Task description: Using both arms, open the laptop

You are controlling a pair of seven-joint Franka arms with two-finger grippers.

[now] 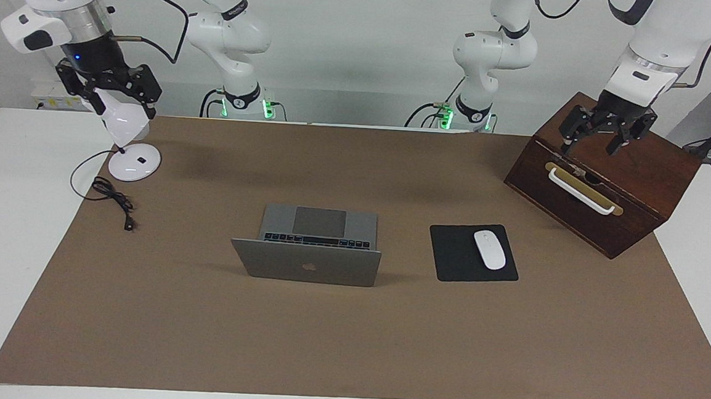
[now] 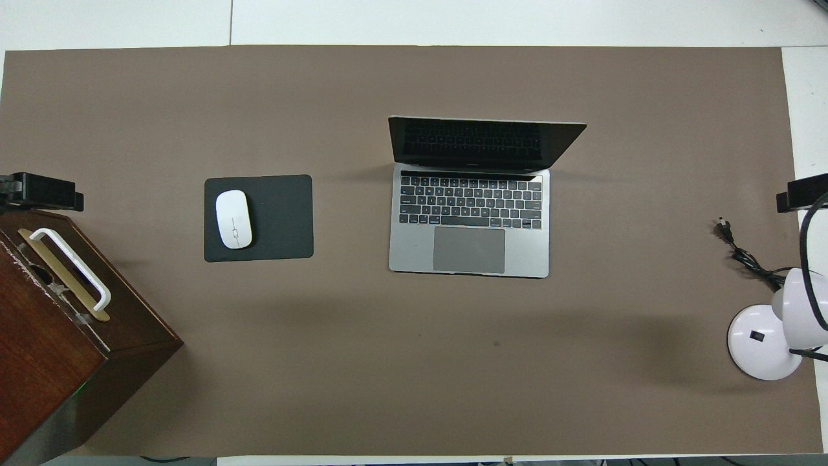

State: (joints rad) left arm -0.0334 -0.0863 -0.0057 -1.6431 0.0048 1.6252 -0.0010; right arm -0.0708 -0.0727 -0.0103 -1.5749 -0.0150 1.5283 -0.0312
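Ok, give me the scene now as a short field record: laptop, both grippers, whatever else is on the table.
laptop: open, lid upright, mid-mat
left gripper: open, empty, over the wooden box
right gripper: open, empty, over the desk lamp
mouse: on the black mouse pad, beside the laptop toward the left arm's end
contact with laptop: none

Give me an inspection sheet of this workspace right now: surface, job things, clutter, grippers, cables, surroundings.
Surface: brown mat covers the white table.
Job's things: laptop lies mid-mat, lid already open, dark screen.
Clutter: mouse on mouse pad; wooden box at the left arm's end; desk lamp at the right arm's end.
Grippers: left gripper open, over the box; right gripper open, over the lamp.
Cables: lamp cord loose on the mat.
Surroundings: white wall.
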